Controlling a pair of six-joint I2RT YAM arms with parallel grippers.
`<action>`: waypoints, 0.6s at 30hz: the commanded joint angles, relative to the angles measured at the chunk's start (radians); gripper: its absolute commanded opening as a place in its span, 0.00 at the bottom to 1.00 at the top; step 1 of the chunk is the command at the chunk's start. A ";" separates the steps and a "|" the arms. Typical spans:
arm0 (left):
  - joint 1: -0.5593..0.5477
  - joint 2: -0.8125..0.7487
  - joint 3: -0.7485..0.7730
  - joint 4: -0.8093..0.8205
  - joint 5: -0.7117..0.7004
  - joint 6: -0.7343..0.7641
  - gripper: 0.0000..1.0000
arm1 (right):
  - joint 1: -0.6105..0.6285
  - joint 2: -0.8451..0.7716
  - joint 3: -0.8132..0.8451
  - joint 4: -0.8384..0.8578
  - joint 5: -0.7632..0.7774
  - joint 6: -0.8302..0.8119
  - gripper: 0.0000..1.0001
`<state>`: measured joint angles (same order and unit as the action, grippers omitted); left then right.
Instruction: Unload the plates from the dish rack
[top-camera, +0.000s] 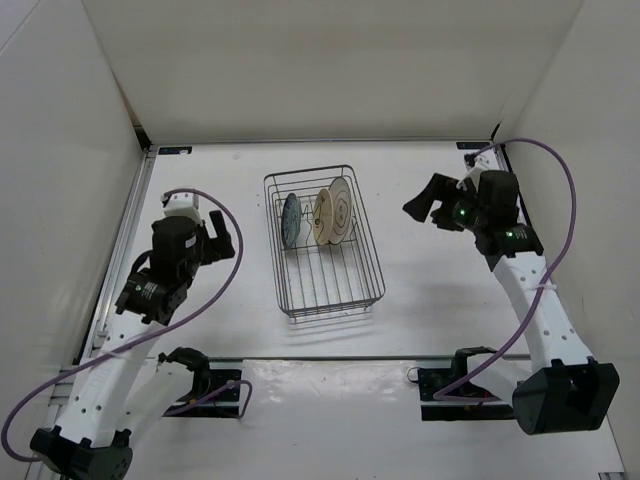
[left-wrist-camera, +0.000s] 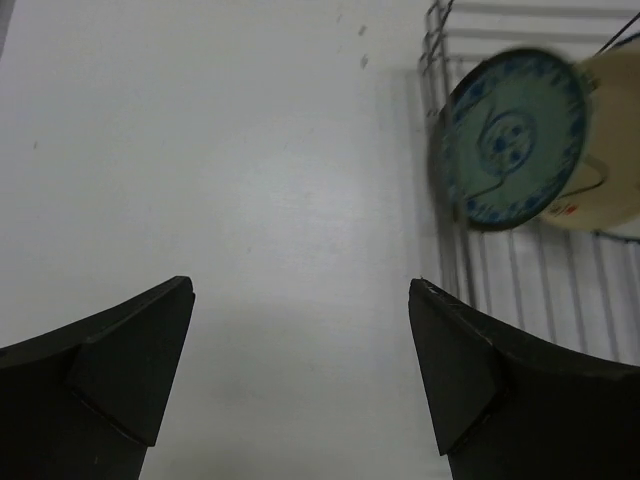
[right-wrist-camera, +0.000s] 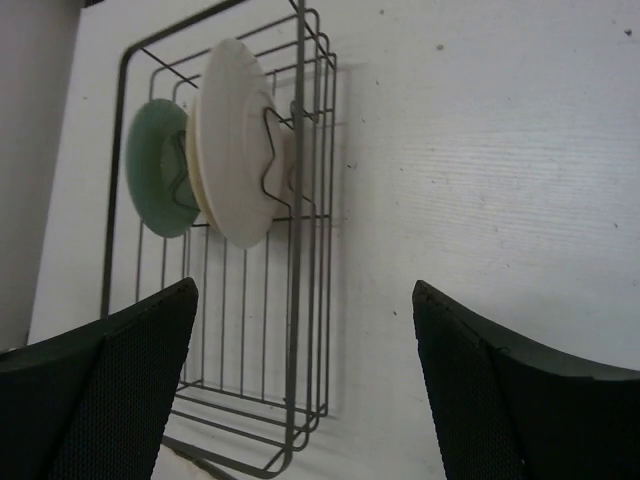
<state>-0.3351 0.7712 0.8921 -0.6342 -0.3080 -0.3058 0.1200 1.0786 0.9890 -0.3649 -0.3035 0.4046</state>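
The dark wire dish rack (top-camera: 335, 300) stands in the middle of the table. Three plates stand on edge in its far half: a blue-teal patterned plate (top-camera: 290, 219) on the left, a cream plate (top-camera: 322, 215) in the middle, a white plate with a dark ring (top-camera: 341, 209) on the right. My left gripper (top-camera: 222, 238) is open and empty, left of the rack. My right gripper (top-camera: 428, 203) is open and empty, right of the rack. The left wrist view shows the teal plate (left-wrist-camera: 512, 138). The right wrist view shows the rack (right-wrist-camera: 300, 330), a cream plate (right-wrist-camera: 235, 140) and the teal plate (right-wrist-camera: 155, 180).
White walls enclose the table on the left, far and right sides. Both arm bases sit at the near edge. A purple cable loops by each arm. The rack's near half (top-camera: 330, 275) holds no plates.
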 joint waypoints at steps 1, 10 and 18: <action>0.021 0.030 -0.045 -0.283 -0.031 -0.008 0.99 | 0.001 0.024 0.115 -0.019 -0.075 0.037 0.90; -0.021 -0.018 -0.137 -0.232 0.116 0.040 0.99 | 0.021 0.214 0.074 0.482 -0.442 0.255 0.80; -0.021 -0.053 -0.134 -0.246 0.087 0.027 0.99 | 0.148 0.460 0.434 0.112 -0.119 0.025 0.64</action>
<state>-0.3538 0.7364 0.7544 -0.8692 -0.2276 -0.2817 0.2237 1.5265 1.3235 -0.1436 -0.5297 0.5182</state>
